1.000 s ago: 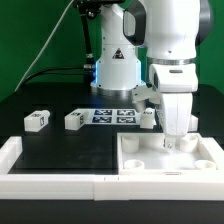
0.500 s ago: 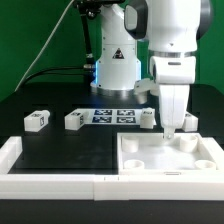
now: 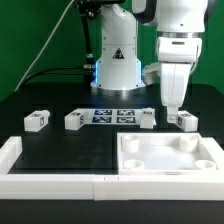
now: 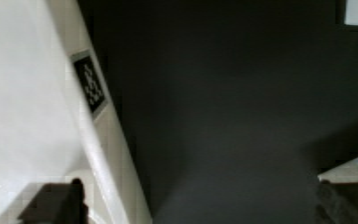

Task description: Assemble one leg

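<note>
Four legs lie in a row across the middle of the black tabletop (image 3: 70,150), all on its surface and none attached to anything: the first leg (image 3: 37,120) towards the exterior view's left edge, the second leg (image 3: 75,120) near it, the third leg (image 3: 147,119) just past the marker board (image 3: 112,115), and the fourth leg (image 3: 186,121) towards the exterior view's right edge. The pincer (image 3: 170,106) hangs in the air at the left end of the fourth leg, fingers pointing straight down. Nothing shows between the fingers, and they stand wide apart. The large white tray-shaped piece (image 3: 160,158) sits at the near right corner, rim up, just in front of the third and fourth legs. A white rail (image 3: 50,185) runs along the near edge and turns up the left edge. In the wrist view a white edge carrying a black-and-white tag (image 4: 91,82) runs beside bare dark tabletop, and two dark, blurred fingers show at the bottom left and bottom right
</note>
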Robot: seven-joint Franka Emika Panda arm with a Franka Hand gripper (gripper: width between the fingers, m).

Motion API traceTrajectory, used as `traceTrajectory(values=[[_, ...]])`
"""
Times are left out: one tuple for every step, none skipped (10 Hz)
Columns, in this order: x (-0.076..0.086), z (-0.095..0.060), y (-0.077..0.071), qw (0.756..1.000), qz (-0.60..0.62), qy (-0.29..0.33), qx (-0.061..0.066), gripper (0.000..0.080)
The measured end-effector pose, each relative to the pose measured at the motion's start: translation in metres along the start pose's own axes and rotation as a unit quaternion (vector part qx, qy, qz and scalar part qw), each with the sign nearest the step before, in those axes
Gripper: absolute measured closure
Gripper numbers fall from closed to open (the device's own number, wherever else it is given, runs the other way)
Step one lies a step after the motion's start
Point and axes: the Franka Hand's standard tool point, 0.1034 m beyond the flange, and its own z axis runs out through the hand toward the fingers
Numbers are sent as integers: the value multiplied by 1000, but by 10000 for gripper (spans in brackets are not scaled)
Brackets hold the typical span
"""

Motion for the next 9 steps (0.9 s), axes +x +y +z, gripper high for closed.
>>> traceTrajectory(values=[[1, 0, 0, 998, 57, 1, 1, 151], [1, 0, 0, 995, 102, 2, 1, 151], [1, 0, -1, 992, 129, 2, 2, 151], [4, 1, -3, 980, 199, 4, 2, 151], [8, 4, -14, 962, 272, 4, 7, 151], [12, 7, -21, 942, 335, 3, 12, 151], [18, 8, -29, 921, 390, 2, 17, 151], [23, 10, -37, 904, 428, 0, 21, 151], [27, 11, -43, 873, 487, -1, 27, 151]])
